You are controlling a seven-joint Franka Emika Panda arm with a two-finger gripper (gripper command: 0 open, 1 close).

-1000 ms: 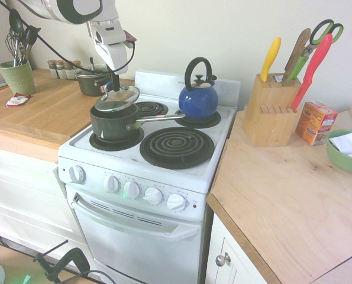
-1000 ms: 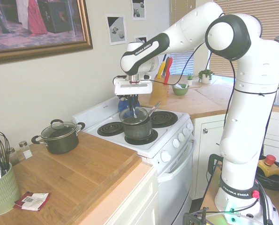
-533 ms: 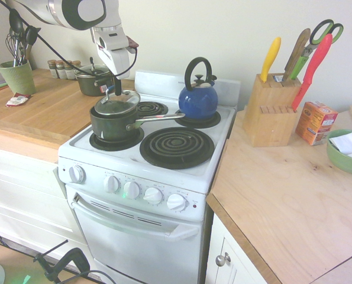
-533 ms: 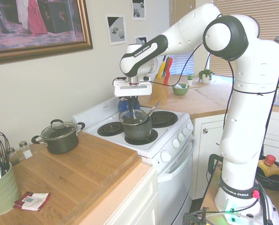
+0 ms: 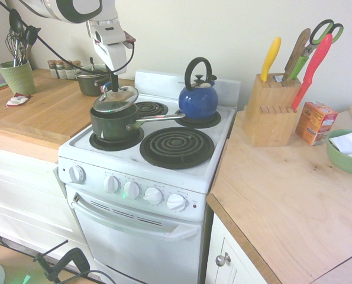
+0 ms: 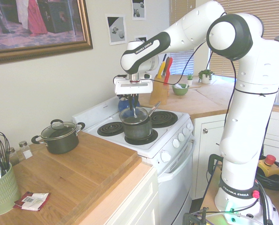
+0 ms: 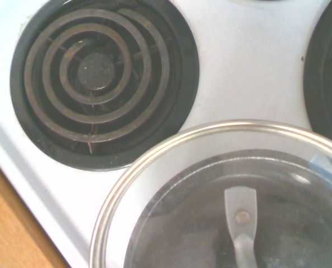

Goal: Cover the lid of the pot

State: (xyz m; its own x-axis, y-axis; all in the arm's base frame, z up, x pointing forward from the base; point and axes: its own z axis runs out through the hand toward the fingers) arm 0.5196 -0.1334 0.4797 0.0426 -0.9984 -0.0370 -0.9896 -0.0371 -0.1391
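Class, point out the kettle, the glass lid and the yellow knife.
Kettle [image 5: 198, 103]: first exterior view, blue body.
Glass lid [image 7: 182, 206]: wrist view, clear glass.
Yellow knife [image 5: 271, 58]: first exterior view, handle.

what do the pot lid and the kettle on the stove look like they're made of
Lid: clear glass, see-through with glare, plus a shiny silver rim, probably steel.
Kettle: glossy blue, likely enameled metal, judging by its bright reflections; its black handle could be plastic.

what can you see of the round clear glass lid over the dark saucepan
The round clear glass lid has a silver metal rim and a metal handle on top. The shut black two-finger gripper holds it by that handle. It hangs tilted over the dark long-handled saucepan, not seated flat; whether its rim touches the pan, I cannot tell.
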